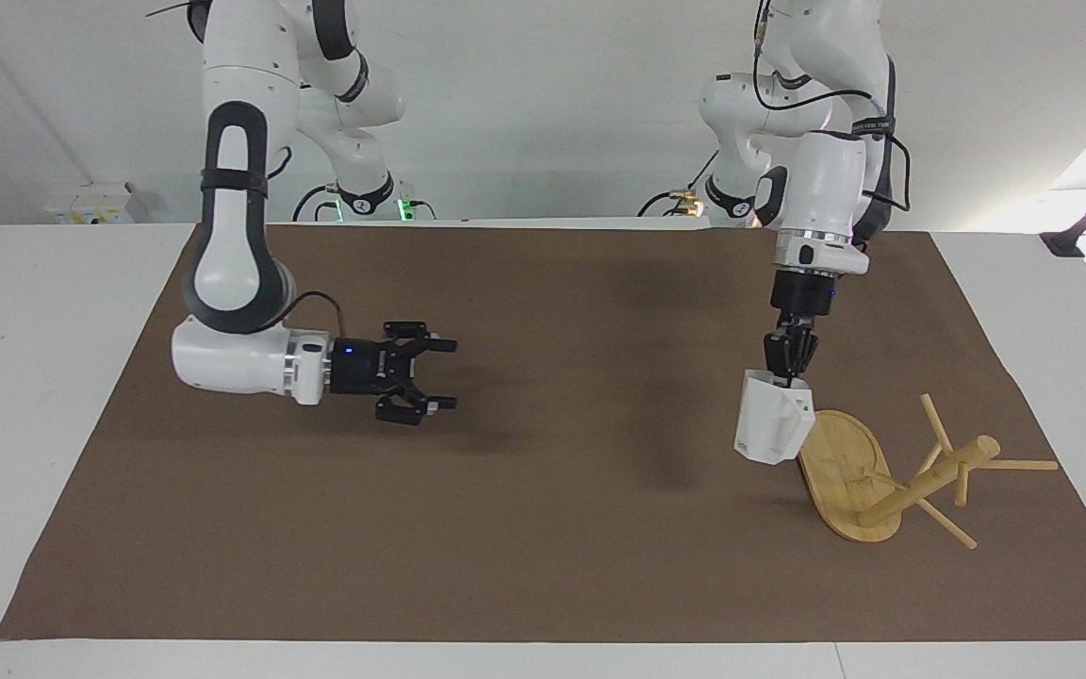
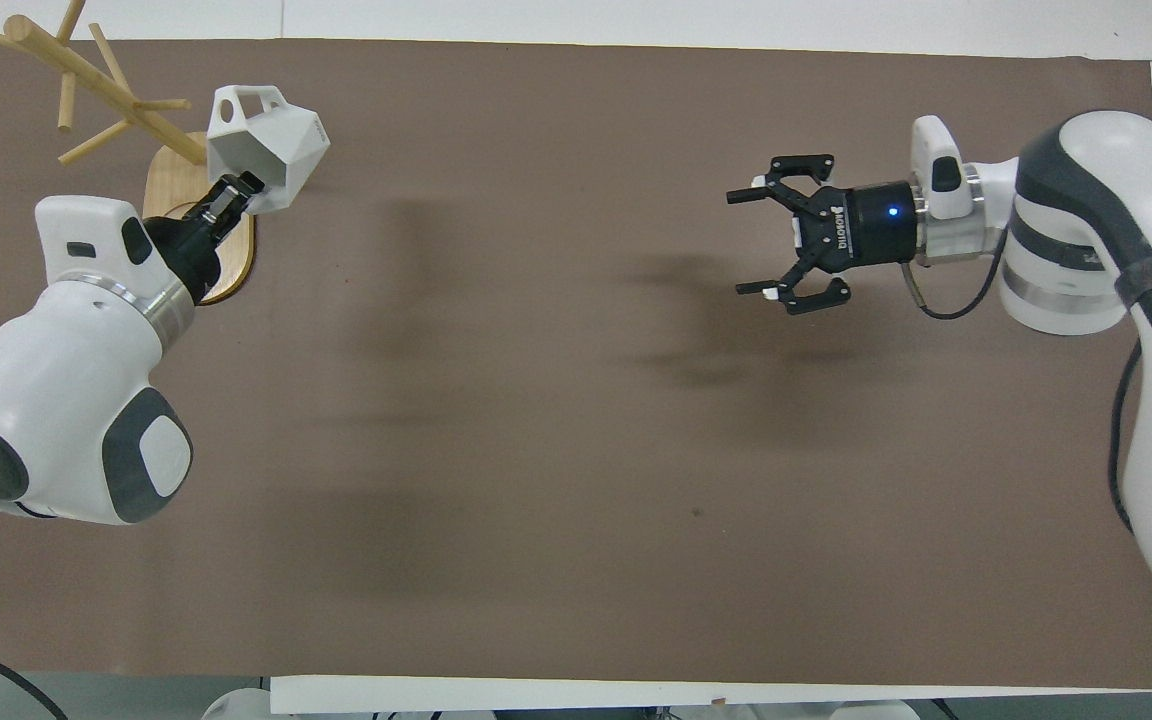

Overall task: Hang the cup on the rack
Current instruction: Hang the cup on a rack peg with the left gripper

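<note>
Two arms: both raised over the brown mat (image 1: pixel 543 528).
Left gripper (image 1: pixel 789 374): clenched on the rim of the cup (image 1: pixel 771 426), carrying it in the air at the rack's base edge.
Cup, overhead view: hollow faces the camera, handle up; its height off the mat shows only in the facing view.
Rack (image 1: pixel 892 471): standing upright at the left arm's end, base flat on the mat, pegs slanting.
Right gripper (image 1: pixel 430 377): fingers spread, holding nothing, over the right arm's end.
</note>
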Controlling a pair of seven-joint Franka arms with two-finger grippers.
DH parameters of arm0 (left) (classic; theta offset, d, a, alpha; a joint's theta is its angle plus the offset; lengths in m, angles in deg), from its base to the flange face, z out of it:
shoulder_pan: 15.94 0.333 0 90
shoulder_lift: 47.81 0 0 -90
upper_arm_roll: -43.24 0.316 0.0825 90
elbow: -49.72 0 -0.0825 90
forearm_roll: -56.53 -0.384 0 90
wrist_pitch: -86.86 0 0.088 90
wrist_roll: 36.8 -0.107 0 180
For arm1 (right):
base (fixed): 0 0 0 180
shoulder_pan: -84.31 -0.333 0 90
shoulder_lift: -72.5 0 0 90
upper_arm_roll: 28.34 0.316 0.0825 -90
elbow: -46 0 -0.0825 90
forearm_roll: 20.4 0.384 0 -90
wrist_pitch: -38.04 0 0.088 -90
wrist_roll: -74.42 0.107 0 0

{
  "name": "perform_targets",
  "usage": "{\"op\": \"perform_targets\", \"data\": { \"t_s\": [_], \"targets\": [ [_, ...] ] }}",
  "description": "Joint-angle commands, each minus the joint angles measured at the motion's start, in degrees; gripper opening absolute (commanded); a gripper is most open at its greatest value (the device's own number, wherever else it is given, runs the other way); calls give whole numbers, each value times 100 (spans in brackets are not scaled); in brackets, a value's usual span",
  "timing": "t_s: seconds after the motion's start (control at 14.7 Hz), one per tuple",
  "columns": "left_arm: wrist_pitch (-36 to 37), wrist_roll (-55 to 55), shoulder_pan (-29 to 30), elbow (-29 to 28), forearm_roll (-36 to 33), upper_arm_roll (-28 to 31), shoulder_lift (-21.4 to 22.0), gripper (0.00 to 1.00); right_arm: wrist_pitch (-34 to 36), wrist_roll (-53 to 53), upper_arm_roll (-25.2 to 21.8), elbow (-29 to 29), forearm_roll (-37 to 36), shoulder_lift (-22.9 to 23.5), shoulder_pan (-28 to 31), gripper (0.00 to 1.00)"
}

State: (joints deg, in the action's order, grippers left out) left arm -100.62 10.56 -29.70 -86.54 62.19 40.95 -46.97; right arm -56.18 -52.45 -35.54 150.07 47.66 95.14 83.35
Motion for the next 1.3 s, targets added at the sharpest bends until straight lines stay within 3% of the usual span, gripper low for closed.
{"op": "perform_targets", "data": {
  "t_s": [0.0,0.14,0.48,0.89,1.23],
  "targets": [
    [-937,28,172,-49,-74,-70,-460,0,-60,835,44,-79,-1570,-382,393,100],
    [-1281,28,172,12,-83,-79,-829,0,-69,2028,44,-202,-2687,-698,675,100],
    [-1273,54,392,206,-197,-79,-1050,0,-272,4298,52,-465,-4666,-1331,878,100],
    [-1265,54,646,188,-215,-88,-1261,0,43,7354,123,-1187,-6022,-1639,597,100],
    [-1265,71,919,197,-478,-88,-1402,0,756,10196,140,-1248,-6339,-2034,483,100]
  ]
}}
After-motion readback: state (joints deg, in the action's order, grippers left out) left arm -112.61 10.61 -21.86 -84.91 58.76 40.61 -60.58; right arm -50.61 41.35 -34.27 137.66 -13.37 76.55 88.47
